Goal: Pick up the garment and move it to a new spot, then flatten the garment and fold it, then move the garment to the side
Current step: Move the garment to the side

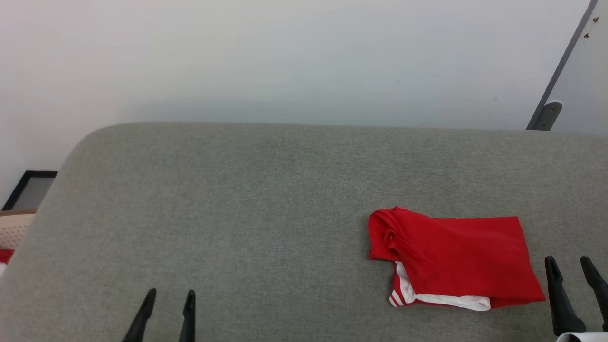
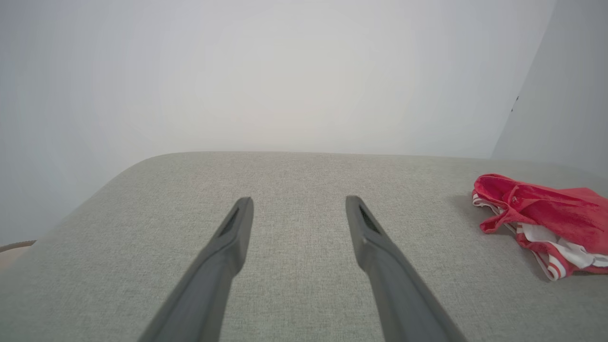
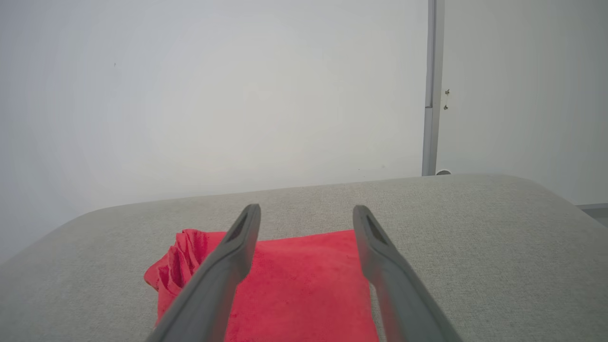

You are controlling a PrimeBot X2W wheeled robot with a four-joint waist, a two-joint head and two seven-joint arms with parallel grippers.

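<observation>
Garment (image 1: 456,259) folded, right side of cushion (image 1: 237,190) — bare room leftward, both jaws apart

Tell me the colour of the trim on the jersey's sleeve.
Red and white stripes on the sleeve trim; clearest in the left wrist view.

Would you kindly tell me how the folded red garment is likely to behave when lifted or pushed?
The garment looks soft and floppy: its left end is bunched and wrinkled, so it would probably sag and unfold when lifted. It seems light, being a few thin layers. Pushed, it may drag and crumple on the textured grey surface.
</observation>
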